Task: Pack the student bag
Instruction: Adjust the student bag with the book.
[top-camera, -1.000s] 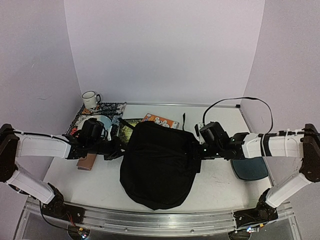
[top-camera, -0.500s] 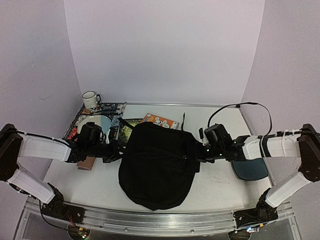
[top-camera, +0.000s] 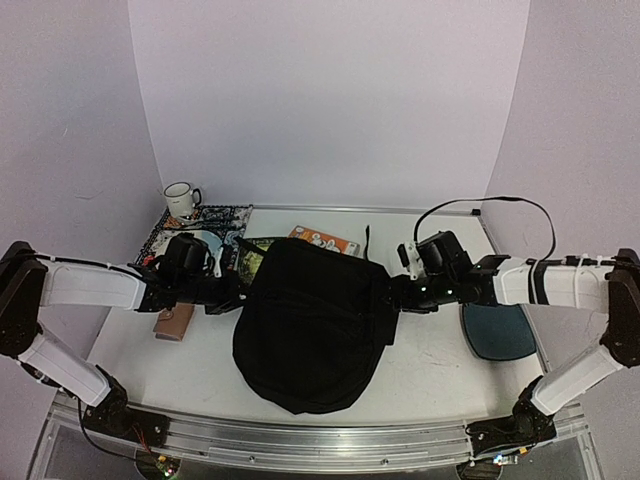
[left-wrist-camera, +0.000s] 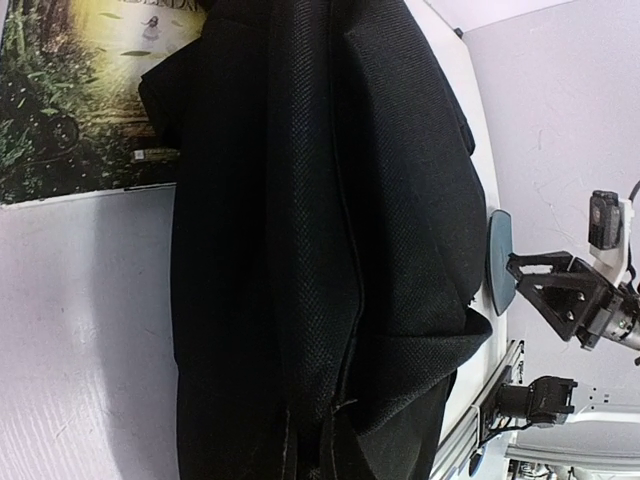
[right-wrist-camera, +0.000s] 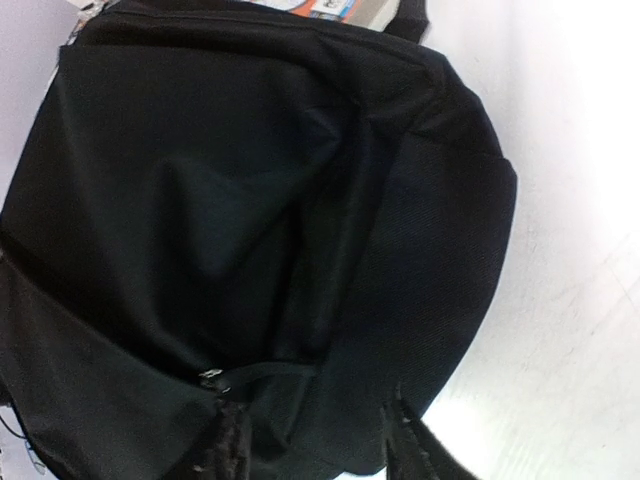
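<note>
The student bag (top-camera: 305, 325), a big black fabric backpack, lies in the middle of the table between both arms. My left gripper (top-camera: 235, 290) is at its left edge, shut on the black fabric. In the left wrist view the bag (left-wrist-camera: 330, 200) fills the middle of the frame and the left gripper (left-wrist-camera: 320, 455) is nearly lost in the cloth. My right gripper (top-camera: 392, 300) sits at the bag's right edge. In the right wrist view its fingers (right-wrist-camera: 228, 445) stand apart over the bag (right-wrist-camera: 250, 180), gripping nothing.
A forest-cover book (top-camera: 250, 255) and an orange book (top-camera: 322, 240) lie behind the bag. A white mug (top-camera: 181, 198) and a patterned cloth (top-camera: 215, 215) sit at the back left. A brown item (top-camera: 174, 322) lies under the left arm. A dark-teal pad (top-camera: 500, 335) lies right.
My right gripper's jaws have opened and let go of the bag's edge. The bag has slid a little to the left with my left gripper.
</note>
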